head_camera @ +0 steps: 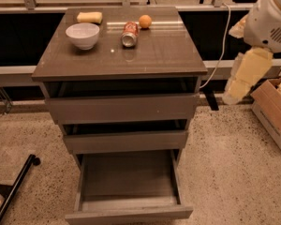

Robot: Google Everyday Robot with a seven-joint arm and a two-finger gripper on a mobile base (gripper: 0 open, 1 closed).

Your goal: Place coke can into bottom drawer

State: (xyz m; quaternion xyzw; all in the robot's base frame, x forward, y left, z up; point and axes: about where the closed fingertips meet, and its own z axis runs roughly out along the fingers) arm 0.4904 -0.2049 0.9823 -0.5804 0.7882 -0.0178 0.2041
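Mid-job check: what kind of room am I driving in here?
Probably a lab or test space, not a home: a lone three-drawer cabinet on speckled floor, a cardboard box and loose cable nearby. The claw hangs to the cabinet's right, away from the coke can.

One coke can [129, 33], one bowl [83, 35], one sponge [89, 17], one orange [145, 21], bottom drawer [129, 177] plus two more (tool in view).

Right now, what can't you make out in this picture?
Camera view:
Coke can, lying on the cabinet: lettering too small to read.
Two upper drawers: insides hidden behind their fronts.
Bottom drawer: front cut by the lower edge.
Gripper, right of the cabinet: outline blends into the pale arm.
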